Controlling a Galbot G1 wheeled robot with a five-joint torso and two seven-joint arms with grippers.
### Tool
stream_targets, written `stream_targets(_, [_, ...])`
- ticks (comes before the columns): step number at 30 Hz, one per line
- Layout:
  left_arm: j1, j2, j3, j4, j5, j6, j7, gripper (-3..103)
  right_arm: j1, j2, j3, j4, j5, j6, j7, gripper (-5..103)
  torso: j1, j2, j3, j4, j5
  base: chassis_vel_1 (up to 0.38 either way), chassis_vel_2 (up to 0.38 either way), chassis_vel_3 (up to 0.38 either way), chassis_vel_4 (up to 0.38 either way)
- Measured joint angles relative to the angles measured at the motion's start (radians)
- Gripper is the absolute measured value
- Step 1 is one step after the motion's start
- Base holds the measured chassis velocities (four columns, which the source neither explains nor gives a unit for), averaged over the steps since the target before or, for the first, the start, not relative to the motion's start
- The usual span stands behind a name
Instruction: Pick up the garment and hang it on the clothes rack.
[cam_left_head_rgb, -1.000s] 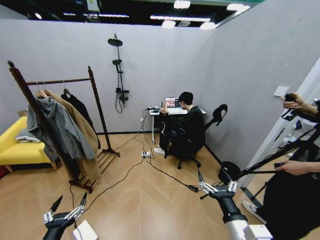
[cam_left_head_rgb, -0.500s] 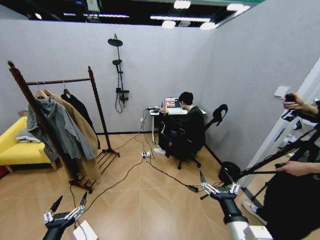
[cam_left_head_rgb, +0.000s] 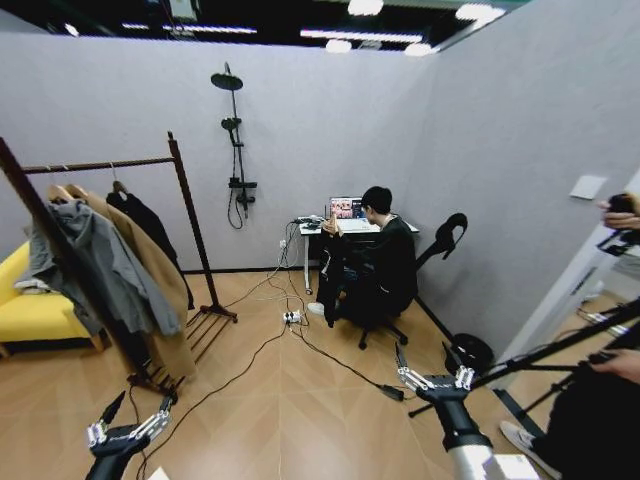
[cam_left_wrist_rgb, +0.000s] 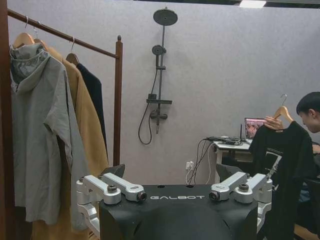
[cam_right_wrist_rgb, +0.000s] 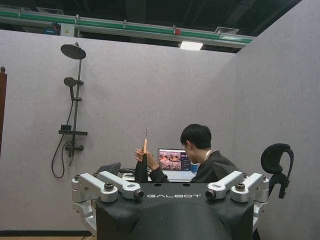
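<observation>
The right pincer (cam_left_head_rgb: 432, 372) is hanging low over the wooden floor (cam_left_head_rgb: 300, 400), its fingers spread apart and gripping nothing. The left pincer (cam_left_head_rgb: 135, 412) is hanging level with it on the other side, fingers likewise parted and empty. Well ahead of the right pincer, a seated person's hand (cam_left_wrist_rgb: 273, 122) is holding up the black garment (cam_left_wrist_rgb: 280, 165) by its light wooden hanger (cam_left_wrist_rgb: 282, 111), beside the counter (cam_left_head_rgb: 312, 226) with a laptop (cam_left_head_rgb: 345, 209). Far ahead of the left pincer, the clothes rack (cam_left_head_rgb: 185, 215) is carrying 3 hung items, among them a grey hooded jacket (cam_left_head_rgb: 90, 265) and a long tan coat (cam_left_head_rgb: 160, 290).
</observation>
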Motion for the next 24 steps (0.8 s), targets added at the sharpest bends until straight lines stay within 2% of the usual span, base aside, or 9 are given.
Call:
stream_targets(3, [0.000,0.000,0.000,0.000,0.000,0.000,0.000,100,-0.003,0.001,0.001,-0.001,-0.002,0.004,-0.002,100,0.000,0.000,0.000,0.0004,-0.0005,-0.243,0.273,0.274,-0.261])
stream_targets(4, [0.000,0.000,0.000,0.000,0.000,0.000,0.000,100,-0.005,0.003,0.001,-0.003,-0.003,0.008,-0.004,100,0.000,0.000,0.000,-0.0003,-0.0008,-0.266,0.262,0.264,-0.255])
stream_targets(24, [0.000,0.000,0.000,0.000,0.000,0.000,0.000,100,0.013,-0.008,0.010,-0.027,0.006,0.009,-0.005,100,0.000,0.000,0.000,0.0004,-0.0002,-0.263,0.258,0.273,-0.280])
